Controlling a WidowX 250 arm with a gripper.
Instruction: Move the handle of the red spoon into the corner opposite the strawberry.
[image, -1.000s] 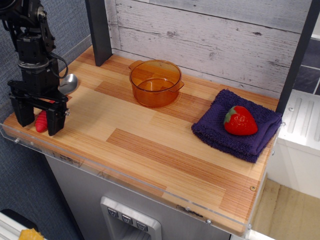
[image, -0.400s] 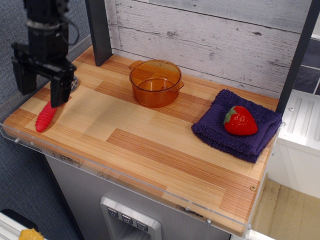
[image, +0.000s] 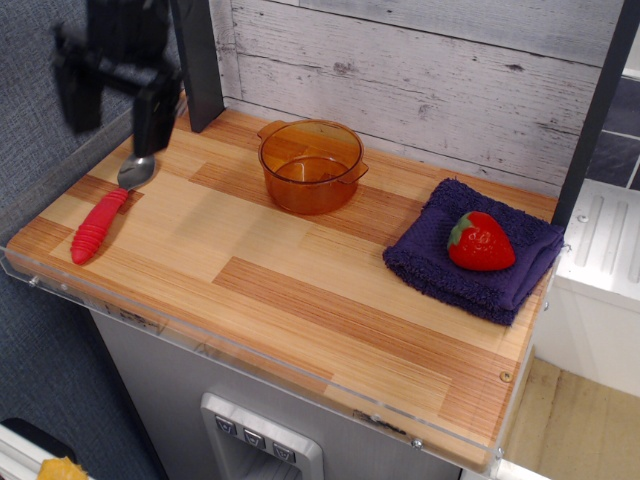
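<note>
The red spoon lies flat at the left end of the striped wood tabletop. Its red ribbed handle (image: 96, 227) points toward the front left corner (image: 22, 262), and its silver bowl (image: 135, 171) points to the back. The strawberry (image: 480, 241) rests on a dark blue towel (image: 472, 252) at the right end. My gripper (image: 113, 105) hangs open and empty in the air above the spoon's bowl, blurred by motion, with its two black fingers (image: 155, 120) spread apart.
An orange transparent pot (image: 311, 165) stands at the back middle. A dark post (image: 198, 62) rises at the back left, close to my gripper. A grey plank wall (image: 420, 70) closes the back. Clear plastic edges the table front (image: 250, 355).
My gripper has risen from straddling the spoon handle on the table to well above it, drifting back and right. The spoon stays flat on the wood, let go.
</note>
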